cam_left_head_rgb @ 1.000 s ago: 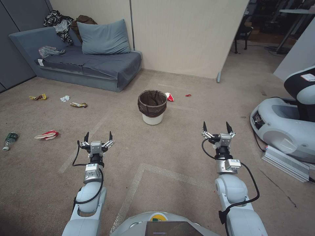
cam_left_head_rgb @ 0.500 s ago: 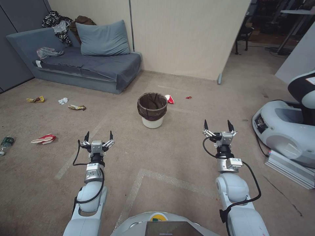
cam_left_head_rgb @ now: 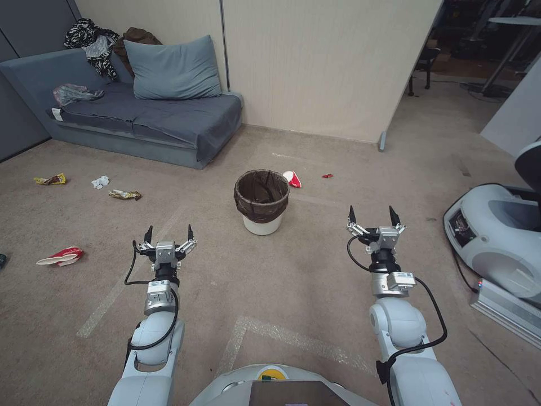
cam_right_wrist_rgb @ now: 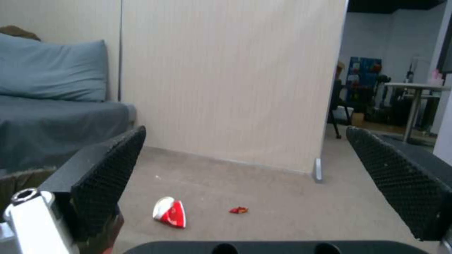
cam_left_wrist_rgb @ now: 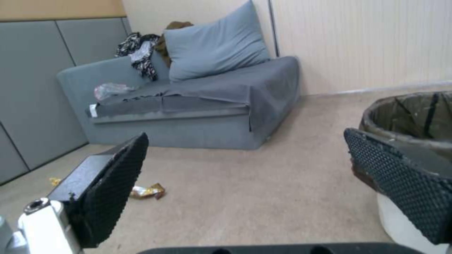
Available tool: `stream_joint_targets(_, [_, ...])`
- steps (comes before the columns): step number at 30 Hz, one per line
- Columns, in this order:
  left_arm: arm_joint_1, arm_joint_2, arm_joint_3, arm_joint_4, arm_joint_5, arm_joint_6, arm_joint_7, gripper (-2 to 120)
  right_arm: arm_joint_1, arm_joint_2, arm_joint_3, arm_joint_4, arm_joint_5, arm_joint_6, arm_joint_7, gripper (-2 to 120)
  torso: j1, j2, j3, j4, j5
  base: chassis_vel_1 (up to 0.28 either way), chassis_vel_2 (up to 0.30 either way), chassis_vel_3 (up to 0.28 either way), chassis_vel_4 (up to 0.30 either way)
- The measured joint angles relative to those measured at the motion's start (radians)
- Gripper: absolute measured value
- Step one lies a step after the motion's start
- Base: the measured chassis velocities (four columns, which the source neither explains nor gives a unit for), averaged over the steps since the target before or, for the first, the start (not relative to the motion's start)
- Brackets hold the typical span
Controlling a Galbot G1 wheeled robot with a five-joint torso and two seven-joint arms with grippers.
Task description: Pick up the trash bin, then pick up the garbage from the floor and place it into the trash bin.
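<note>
Ahead of me, the trash bin (cam_left_head_rgb: 261,201) stands upright on the carpet (cam_left_head_rgb: 315,270), in front of the sofa (cam_left_head_rgb: 141,115). My left gripper (cam_left_head_rgb: 168,232) and right gripper (cam_left_head_rgb: 372,215) hover short of the trash bin, one to each side, fingers spread and holding nothing. Just behind the trash bin lies a red-and-white cup (cam_left_head_rgb: 292,179); well to its left lie a yellow wrapper (cam_left_head_rgb: 124,194), a tissue (cam_left_head_rgb: 100,181) and a second cup (cam_left_head_rgb: 60,256).

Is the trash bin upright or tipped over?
Upright: the trash bin stands on its white base on the carpet, its bag-lined mouth facing up.
</note>
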State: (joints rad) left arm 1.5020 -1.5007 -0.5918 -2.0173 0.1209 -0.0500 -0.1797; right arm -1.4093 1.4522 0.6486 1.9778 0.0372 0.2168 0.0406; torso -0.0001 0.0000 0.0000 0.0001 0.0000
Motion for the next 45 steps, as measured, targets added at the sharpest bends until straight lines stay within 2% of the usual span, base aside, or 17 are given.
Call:
stream_joint_targets(33, [-0.008, 0.0, -0.002, -0.006, -0.018, 0.003, 0.002, 100, 0.007, 0.005, -0.003, -0.007, -0.001, 0.013, -0.008, 100, 0.0, 0.0, 0.0, -0.0001, -0.0001, -0.137, 0.142, 0.141, -0.132])
stream_joint_targets(41, [-0.008, 0.002, -0.001, -0.024, -0.031, 0.006, 0.022, 100, 0.007, 0.004, -0.003, -0.013, -0.011, 0.028, -0.033, 100, 0.0, 0.0, 0.0, -0.0001, 0.0001, -0.056, 0.048, 0.049, -0.039])
stream_joint_targets(45, [-0.008, 0.004, -0.005, -0.038, -0.032, 0.019, 0.061, 100, 0.007, 0.002, 0.0, -0.014, -0.022, 0.028, -0.036, 100, 0.0, 0.0, 0.0, -0.0002, -0.0001, 0.0, 0.0, 0.0, 0.0])
